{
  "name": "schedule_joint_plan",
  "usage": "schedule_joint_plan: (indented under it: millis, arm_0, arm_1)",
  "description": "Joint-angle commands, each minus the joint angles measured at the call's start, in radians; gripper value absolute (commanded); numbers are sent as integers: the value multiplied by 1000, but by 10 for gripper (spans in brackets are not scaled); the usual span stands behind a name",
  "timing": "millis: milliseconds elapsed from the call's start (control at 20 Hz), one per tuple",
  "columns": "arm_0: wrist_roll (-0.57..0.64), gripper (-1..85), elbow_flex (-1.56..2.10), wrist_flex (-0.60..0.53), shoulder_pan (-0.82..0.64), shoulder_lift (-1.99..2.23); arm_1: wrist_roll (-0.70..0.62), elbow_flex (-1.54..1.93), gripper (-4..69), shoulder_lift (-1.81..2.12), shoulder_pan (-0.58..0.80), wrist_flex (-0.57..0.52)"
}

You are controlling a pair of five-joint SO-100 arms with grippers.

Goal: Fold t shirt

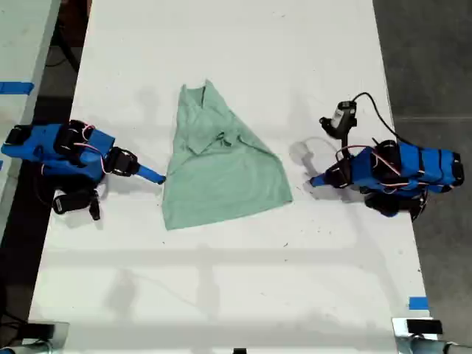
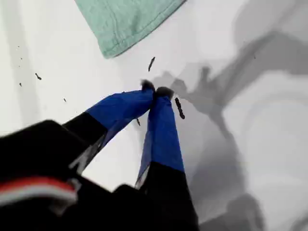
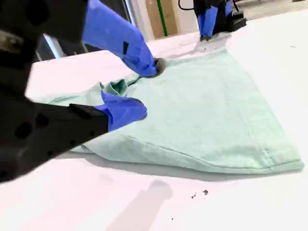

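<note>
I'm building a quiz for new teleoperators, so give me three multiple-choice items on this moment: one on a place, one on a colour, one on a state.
1. Where does the t shirt lie on the table?
A. Between the two arms
B. Hanging off the table's edge
C. Under one arm's base

2. What colour is the t shirt?
A. Yellow
B. Pale mint green
C. Red

3. How does my first gripper stand?
A. Wide open
B. Shut on the t shirt
C. Shut on nothing

Answers:
1 A: the exterior view shows a blue arm on each side of it.
2 B: every view shows that colour.
3 C: in the first wrist view the tips meet over bare table, apart from the cloth.
</note>
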Motion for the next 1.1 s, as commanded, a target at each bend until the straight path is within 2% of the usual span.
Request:
schedule_joint_plan:
  millis: [0, 50, 100, 150, 200, 300, 400, 500, 650, 1050]
  arm_0:
    - [5, 105, 41, -14, 3, 11]
    - [5, 105, 41, -14, 3, 11]
    - [5, 105, 41, -14, 3, 11]
    - [5, 105, 41, -14, 3, 11]
    - [5, 105, 41, -14, 3, 11]
    - [5, 105, 41, -14, 2, 11]
    - [5, 105, 41, -14, 3, 11]
    - [5, 105, 41, -14, 2, 11]
    - [5, 104, 41, -14, 2, 11]
    - [5, 104, 41, -14, 2, 11]
  arm_1:
    - [500, 44, 31, 21, 385, 18]
    - [568, 38, 42, 21, 278, 0]
    - [471, 0, -3, 21, 258, -84]
    - [416, -67, 3, 21, 252, -107]
    - [380, -163, 38, 8, 259, -74]
    - [368, -400, 90, -218, 290, 60]
    - [350, -589, 211, -514, 265, 81]
    - [334, -706, 269, -721, 249, 57]
    - [344, -710, 292, -894, 202, -104]
    - [439, -718, 279, -1419, 25, -534]
